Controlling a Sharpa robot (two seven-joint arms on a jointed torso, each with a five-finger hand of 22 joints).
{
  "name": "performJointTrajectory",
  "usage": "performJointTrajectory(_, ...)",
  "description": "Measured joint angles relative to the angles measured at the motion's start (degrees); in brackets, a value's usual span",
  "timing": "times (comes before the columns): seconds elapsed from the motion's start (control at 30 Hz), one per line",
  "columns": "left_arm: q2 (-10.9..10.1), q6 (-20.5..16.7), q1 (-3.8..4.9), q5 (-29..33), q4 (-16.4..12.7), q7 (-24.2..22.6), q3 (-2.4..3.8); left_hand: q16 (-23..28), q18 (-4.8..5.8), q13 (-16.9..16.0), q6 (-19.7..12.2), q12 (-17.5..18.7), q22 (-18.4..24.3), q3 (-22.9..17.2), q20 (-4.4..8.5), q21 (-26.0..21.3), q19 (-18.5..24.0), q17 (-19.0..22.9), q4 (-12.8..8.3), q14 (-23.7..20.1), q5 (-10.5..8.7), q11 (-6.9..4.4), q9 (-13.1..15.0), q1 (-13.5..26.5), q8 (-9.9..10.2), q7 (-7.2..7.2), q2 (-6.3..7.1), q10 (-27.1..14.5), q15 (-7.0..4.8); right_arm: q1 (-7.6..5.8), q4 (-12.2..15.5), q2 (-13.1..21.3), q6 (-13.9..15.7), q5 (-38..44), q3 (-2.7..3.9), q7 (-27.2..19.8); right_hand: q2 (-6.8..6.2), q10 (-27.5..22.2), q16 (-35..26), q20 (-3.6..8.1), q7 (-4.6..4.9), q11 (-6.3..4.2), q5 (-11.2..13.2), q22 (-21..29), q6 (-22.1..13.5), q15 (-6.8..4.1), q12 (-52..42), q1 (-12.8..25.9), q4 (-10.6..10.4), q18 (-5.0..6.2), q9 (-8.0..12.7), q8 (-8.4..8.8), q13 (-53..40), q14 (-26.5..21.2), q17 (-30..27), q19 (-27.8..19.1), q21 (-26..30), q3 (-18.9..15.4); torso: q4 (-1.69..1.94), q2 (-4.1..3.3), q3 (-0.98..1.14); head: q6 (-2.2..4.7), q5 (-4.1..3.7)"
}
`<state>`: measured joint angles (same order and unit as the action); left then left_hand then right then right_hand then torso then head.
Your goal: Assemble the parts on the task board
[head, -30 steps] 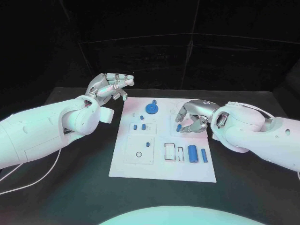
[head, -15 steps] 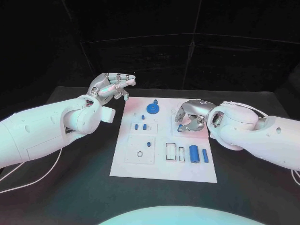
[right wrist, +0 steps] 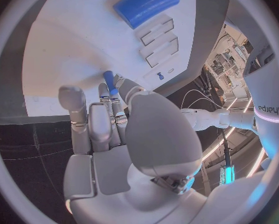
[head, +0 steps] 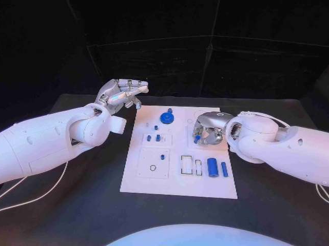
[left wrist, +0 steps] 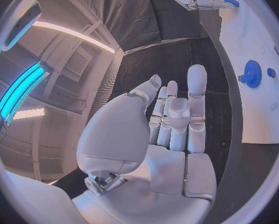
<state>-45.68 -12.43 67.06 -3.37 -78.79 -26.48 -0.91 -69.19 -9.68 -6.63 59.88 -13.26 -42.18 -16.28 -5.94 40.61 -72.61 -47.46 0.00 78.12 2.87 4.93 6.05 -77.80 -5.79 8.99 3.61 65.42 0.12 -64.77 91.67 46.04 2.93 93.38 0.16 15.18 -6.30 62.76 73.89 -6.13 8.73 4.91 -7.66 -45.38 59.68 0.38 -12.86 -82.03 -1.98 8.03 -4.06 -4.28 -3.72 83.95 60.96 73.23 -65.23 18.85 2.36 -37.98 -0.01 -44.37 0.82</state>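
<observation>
Silver right hand (head: 209, 130) over task board (head: 177, 179)

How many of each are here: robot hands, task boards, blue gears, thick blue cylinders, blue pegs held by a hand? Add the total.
Robot hands: 2 (left robot hand, right robot hand)
Task board: 1
Blue gear: 1
Thick blue cylinder: 1
Held blue peg: 1
Total: 6

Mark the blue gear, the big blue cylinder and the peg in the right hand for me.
blue gear (head: 167, 118): head view, on the middle of its toothed disc.
big blue cylinder (head: 211, 167): head view, on the middle of its side.
small blue peg (right wrist: 109, 81): right wrist view, on the shaft above the right hand (right wrist: 114, 129) fingertips.
</observation>
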Motion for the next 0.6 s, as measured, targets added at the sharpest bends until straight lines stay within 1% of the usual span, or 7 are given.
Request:
performJointTrajectory(0.2, 0.0, 0.0, 0.00, 0.0, 0.0, 0.0, 0.00, 0.0, 0.00, 0.0, 0.0, 0.0, 0.0, 0.0, 0.00, 0.0, 0.0, 0.0, 0.0, 0.0, 0.00, 0.00, 0.0, 0.0, 0.0, 0.00, 0.00, 0.0, 0.00, 0.09, -0.1, -0.1, -0.7, 0.5, -0.01, 0.2, 0.00, 0.0, 0.0, 0.00, 0.02, 0.00, 0.0, 0.0, 0.3, 0.00, 0.1, 0.0, 0.0, 0.00, 0.0, 0.00, 0.0, 0.0, 0.0, 0.0, 0.0, 0.0, 0.00, 0.02, -0.01, -0.02, -0.01)
performJointTrajectory(0.27, 0.0, 0.0, 0.00, 0.0, 0.0, 0.0, 0.00, 0.0, 0.00, 0.0, 0.0, 0.0, 0.0, 0.0, 0.00, 0.0, 0.0, 0.0, 0.0, 0.0, 0.00, 0.00, 0.0, 0.0, 0.0, 0.00, 0.00, 0.0, 0.00, 0.13, -0.1, -0.2, -0.8, 0.6, -0.01, 0.2, 0.00, 0.5, 0.0, 0.20, -0.01, 0.09, 0.0, -0.1, 0.5, 0.00, 0.4, 0.0, 0.0, 0.00, 0.0, 0.00, 0.0, 0.0, 0.0, 0.2, 0.0, 0.4, 0.00, 0.02, -0.02, -0.06, -0.01)
performJointTrajectory(0.33, 0.0, 0.0, 0.00, 0.0, 0.0, 0.0, 0.00, 0.0, 0.00, 0.0, 0.0, 0.0, 0.0, 0.0, 0.00, 0.0, 0.0, 0.0, 0.0, 0.0, 0.00, 0.00, 0.0, 0.0, 0.0, 0.00, 0.00, 0.0, 0.00, 0.16, 0.0, -0.2, -0.8, 0.7, -0.01, 0.2, 0.08, 1.5, 0.0, 0.16, -0.13, -0.21, 0.0, -0.6, 1.5, -0.14, 0.4, -0.1, -0.1, 0.00, -0.1, -0.42, 0.0, 0.1, 0.2, 0.6, -0.5, 0.8, 0.00, 0.02, -0.02, -0.10, -0.01)
performJointTrajectory(0.37, -0.1, 0.0, 0.00, 0.0, 0.0, 0.0, 0.00, 0.0, 0.00, 0.0, 0.0, 0.0, 0.0, 0.0, 0.00, 0.0, 0.0, 0.0, 0.0, 0.0, 0.00, 0.00, 0.0, 0.0, 0.0, 0.00, 0.00, 0.0, 0.00, 0.18, 0.0, -0.2, -0.7, 0.7, -0.01, 0.2, 0.31, 2.1, 0.0, 0.30, -0.18, -0.24, 0.0, -1.1, 2.0, -0.42, 0.4, -0.3, -0.1, 0.00, -0.2, -0.69, 0.0, 0.0, 0.4, 0.9, -0.8, 1.1, 0.00, 0.01, -0.02, -0.14, -0.01)
performJointTrajectory(0.43, -0.1, 0.0, 0.00, 0.0, 0.0, 0.0, 0.00, 0.0, 0.00, 0.0, 0.0, 0.0, 0.0, 0.0, 0.00, 0.0, 0.0, 0.0, 0.0, 0.0, 0.00, 0.00, 0.0, 0.0, 0.0, 0.00, 0.00, 0.0, 0.00, 0.22, 0.1, -0.2, -0.3, 0.8, -0.01, 0.1, 0.62, 3.4, 0.4, 0.57, -0.49, -0.70, 0.0, -3.0, 3.2, -0.74, 0.4, 0.0, -0.4, 0.00, -0.3, -1.07, -0.1, 0.1, 0.7, 1.8, -2.0, 1.4, 0.00, 0.01, -0.03, -0.22, -0.02)
performJointTrajectory(0.5, -0.1, 0.0, 0.00, 0.0, 0.0, 0.0, 0.00, 0.0, -0.01, 0.0, 0.0, 0.0, 0.0, 0.0, 0.00, 0.0, 0.0, 0.0, 0.0, 0.0, 0.00, 0.00, 0.0, 0.0, 0.0, 0.00, 0.00, 0.0, 0.00, 0.24, 0.2, -0.1, 0.4, 0.9, -0.01, 0.0, 0.69, 4.1, 0.5, 0.88, -0.72, -1.04, 0.0, -4.3, 3.8, -0.84, 0.4, 0.1, -0.5, 0.00, -0.3, -1.37, -0.3, 0.2, 0.9, 2.4, -2.9, 1.8, 0.00, 0.02, -0.04, -0.27, -0.05)
performJointTrajectory(0.6, -0.1, 0.0, 0.00, 0.0, 0.0, 0.0, 0.00, 0.0, 0.00, 0.0, 0.0, 0.0, 0.0, 0.0, 0.00, 0.0, 0.0, 0.0, 0.0, 0.0, 0.00, 0.00, 0.0, 0.0, 0.0, 0.00, 0.00, 0.0, 0.00, 0.30, 0.4, 0.1, 1.7, 0.9, -0.01, 0.0, 1.22, 5.6, 0.8, 1.21, -1.19, -1.43, 0.3, -6.1, 4.8, -1.16, 0.5, 0.6, -0.7, 0.00, -0.4, -1.67, -0.4, 0.1, 1.4, 3.1, -4.0, 2.3, 0.00, 0.01, -0.04, -0.33, -0.07)
